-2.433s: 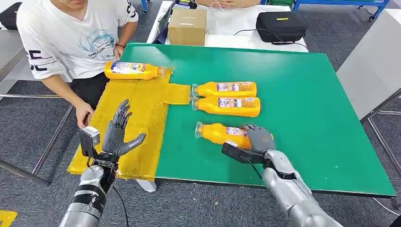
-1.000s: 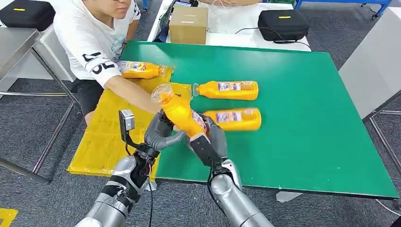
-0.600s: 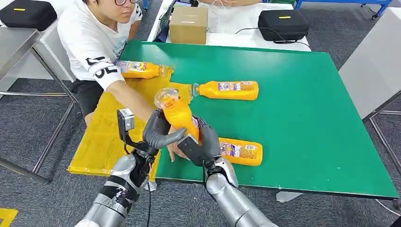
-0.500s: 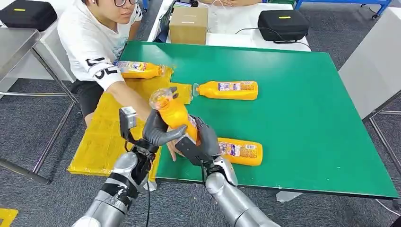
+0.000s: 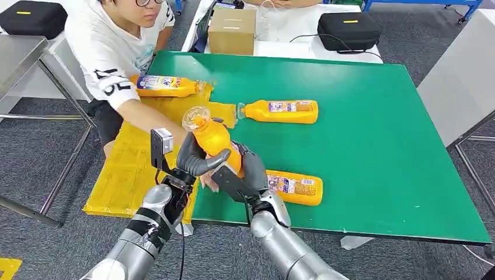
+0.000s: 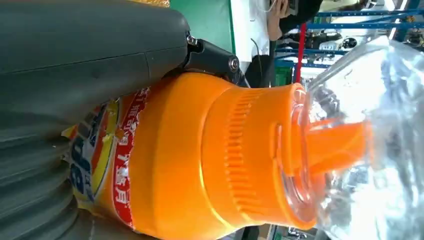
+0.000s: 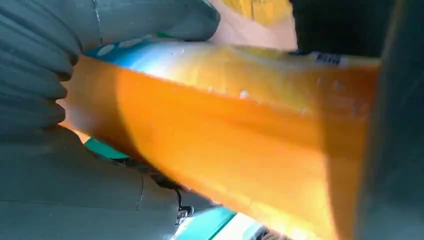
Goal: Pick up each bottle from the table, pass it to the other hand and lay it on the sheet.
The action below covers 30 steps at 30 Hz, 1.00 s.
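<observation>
Both the left hand [image 5: 195, 158] and the right hand [image 5: 248, 169] grip one orange bottle [image 5: 213, 140], tilted, cap upward. It hangs over the green table [image 5: 373, 134] beside the yellow sheet [image 5: 131, 169].

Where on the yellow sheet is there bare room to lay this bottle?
The near half of the yellow sheet, between the person's forearm and its front edge, is bare. The far end is crowded: one bottle lies there, with the forearm reaching across just below it. Both the left hand and right hand grip the held bottle.
</observation>
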{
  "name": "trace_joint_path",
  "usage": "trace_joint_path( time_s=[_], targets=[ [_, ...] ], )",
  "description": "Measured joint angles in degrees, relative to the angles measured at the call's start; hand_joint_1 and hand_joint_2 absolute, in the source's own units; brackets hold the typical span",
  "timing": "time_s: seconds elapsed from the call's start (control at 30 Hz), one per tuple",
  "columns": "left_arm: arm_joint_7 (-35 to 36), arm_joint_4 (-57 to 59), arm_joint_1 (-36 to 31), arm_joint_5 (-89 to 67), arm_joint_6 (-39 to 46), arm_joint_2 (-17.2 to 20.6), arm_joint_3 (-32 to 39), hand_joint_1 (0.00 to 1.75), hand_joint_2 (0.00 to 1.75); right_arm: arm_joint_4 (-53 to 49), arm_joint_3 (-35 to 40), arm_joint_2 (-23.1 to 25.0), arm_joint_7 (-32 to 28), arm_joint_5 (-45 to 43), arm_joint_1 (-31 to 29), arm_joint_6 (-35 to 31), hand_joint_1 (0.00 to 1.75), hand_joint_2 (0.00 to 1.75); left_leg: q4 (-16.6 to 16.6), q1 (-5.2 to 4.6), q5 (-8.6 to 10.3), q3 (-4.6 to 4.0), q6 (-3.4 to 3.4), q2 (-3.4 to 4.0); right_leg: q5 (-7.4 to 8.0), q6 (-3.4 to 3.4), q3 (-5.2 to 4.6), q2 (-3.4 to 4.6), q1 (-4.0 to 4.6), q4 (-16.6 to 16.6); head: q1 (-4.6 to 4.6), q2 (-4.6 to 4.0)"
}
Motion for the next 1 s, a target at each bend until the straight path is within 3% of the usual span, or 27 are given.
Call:
trace_joint_path(
  time_s=[0.23,0.43,0.67,0.83,1.0],
  targets=[
    [0.07,0.18,0.04,2.51,-0.64,0.2,2.12,1.75,1.75,-1.22,0.04,0.24,-1.35,-2.03,0.43,-1.35,0.0,1.75,0.0,0.0,0.0,-0.01,0.0,0.01,0.0,0.0,0.0,0.0,0.0,0.01,0.0,0.0],
    [-0.42,-1.6,0.33,4.92,0.85,1.38,5.38,1.75,1.75,-8.95,-2.15,-0.5,-5.62,-9.69,4.1,-4.92,0.0,1.75,0.0,0.0,0.0,-0.03,0.0,0.01,-0.01,0.0,-0.03,-0.01,0.0,0.0,0.0,0.0],
    [-3.39,-5.64,-0.16,-4.86,6.91,5.99,8.61,1.75,1.75,-20.11,-6.14,-2.73,-6.69,-14.14,8.25,-5.51,0.0,1.75,0.0,0.01,0.0,-0.03,0.0,0.02,-0.01,0.0,-0.05,0.0,0.0,0.01,0.0,0.0],
    [-4.83,-3.9,-4.09,-19.98,11.8,10.22,8.98,1.75,1.75,-22.45,-8.24,-3.71,-7.5,-15.54,9.17,-4.09,0.0,1.75,0.0,0.01,0.03,-0.03,0.01,0.01,0.0,0.0,-0.04,-0.01,0.0,0.02,0.02,0.0],
    [-5.86,0.05,-8.14,-22.92,11.19,12.61,9.86,1.75,1.75,-22.88,-9.2,-3.93,-8.09,-16.04,9.4,-3.19,0.0,1.75,0.0,0.01,0.03,-0.03,0.01,0.03,0.0,0.0,-0.05,0.0,0.0,0.03,0.0,0.0]
  ],
)
